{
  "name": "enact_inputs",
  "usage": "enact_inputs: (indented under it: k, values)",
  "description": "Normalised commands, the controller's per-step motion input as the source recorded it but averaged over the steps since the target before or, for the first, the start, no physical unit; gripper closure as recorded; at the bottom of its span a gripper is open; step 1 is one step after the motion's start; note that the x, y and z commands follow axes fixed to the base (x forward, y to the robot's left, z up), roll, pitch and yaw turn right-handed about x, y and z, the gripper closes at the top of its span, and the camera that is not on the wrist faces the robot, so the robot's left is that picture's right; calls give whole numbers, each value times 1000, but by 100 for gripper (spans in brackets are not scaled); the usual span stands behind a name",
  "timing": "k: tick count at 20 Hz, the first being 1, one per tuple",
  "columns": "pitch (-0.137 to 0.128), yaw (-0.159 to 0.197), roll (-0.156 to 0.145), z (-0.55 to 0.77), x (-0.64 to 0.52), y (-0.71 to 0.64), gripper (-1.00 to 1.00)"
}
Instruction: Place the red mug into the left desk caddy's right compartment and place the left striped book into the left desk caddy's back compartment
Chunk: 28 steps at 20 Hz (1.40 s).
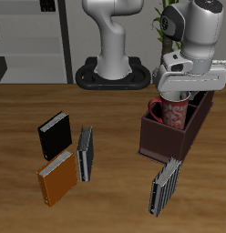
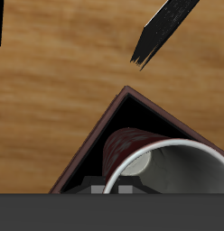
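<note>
Red-and-white, the red mug (image 1: 169, 111) hangs tilted just inside the desk caddy (image 1: 171, 130), over its large right compartment (image 2: 123, 122), carried low so it can be set down between the walls. The gripper (image 1: 181, 91) appears clamped on the mug's rim, though its fingertips are hidden. Just in front of the caddy, the right striped book (image 1: 164, 187) stands upright, untouched, awaiting the back compartment.

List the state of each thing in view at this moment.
Red-and-white patterned mug: tilted, inside the caddy's large compartment, under the claw.
Dark brown-maroon desk caddy: upright, open-topped.
Striped book near the table's front edge: standing, untouched.
Second striped book: standing beside the orange book.
Black book: standing.
Claw: over the mug, grip unclear.
</note>
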Motion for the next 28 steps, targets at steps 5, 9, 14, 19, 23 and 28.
enact_inputs:
  k: [5,9,14,19,23,28]
  values:
    - [24,12,3,-188,54,42,100]
    - [45,-21,11,-182,50,30,100]
    - [64,-18,-34,-148,68,-98,-100]
    - [22,-31,-9,-48,-8,-81,-100]
    - [15,-3,4,-23,-65,-8,-100]
    - [-10,15,-9,78,-18,-100,-100]
